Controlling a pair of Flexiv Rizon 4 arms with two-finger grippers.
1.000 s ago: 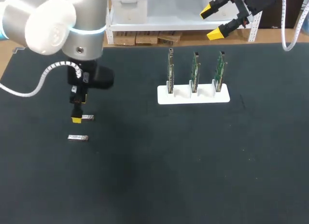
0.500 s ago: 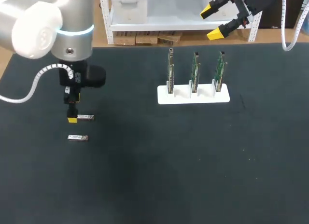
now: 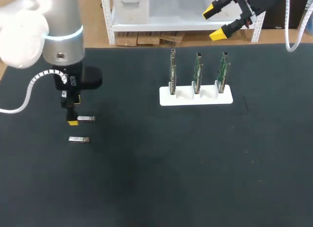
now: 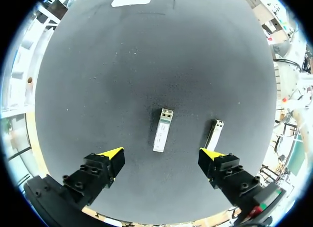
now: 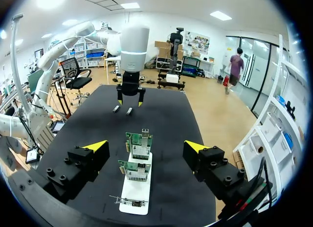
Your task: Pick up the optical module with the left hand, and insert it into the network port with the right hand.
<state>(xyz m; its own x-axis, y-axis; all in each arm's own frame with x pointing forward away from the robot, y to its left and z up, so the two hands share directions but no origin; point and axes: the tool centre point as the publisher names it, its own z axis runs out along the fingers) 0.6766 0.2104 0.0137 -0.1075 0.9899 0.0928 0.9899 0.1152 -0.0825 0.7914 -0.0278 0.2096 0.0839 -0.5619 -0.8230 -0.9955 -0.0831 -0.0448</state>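
Two small silver optical modules lie on the black mat at the left. In the left wrist view one module (image 4: 163, 129) lies ahead of my open left gripper (image 4: 161, 154), midway between its yellow tips. The other module (image 4: 214, 134) lies just off one fingertip (image 4: 211, 154). From the head view these are the far module (image 3: 86, 119) and the near module (image 3: 78, 139), with my left gripper (image 3: 73, 114) hovering over them. Three green network cards (image 3: 197, 70) stand upright in a white holder (image 3: 195, 97). My right gripper (image 3: 213, 23) hangs open and empty beyond the table's far edge, above the cards (image 5: 139, 144).
The white holder (image 5: 134, 188) with its cards is the only raised object on the black mat (image 3: 171, 163). From the right wrist view my left arm (image 5: 131, 65) stands at the mat's far end, over the modules (image 5: 129, 111).
My left arm has shifted to the left, bringing its gripper a little left over the modules. The right arm, both modules and the cards have not moved.
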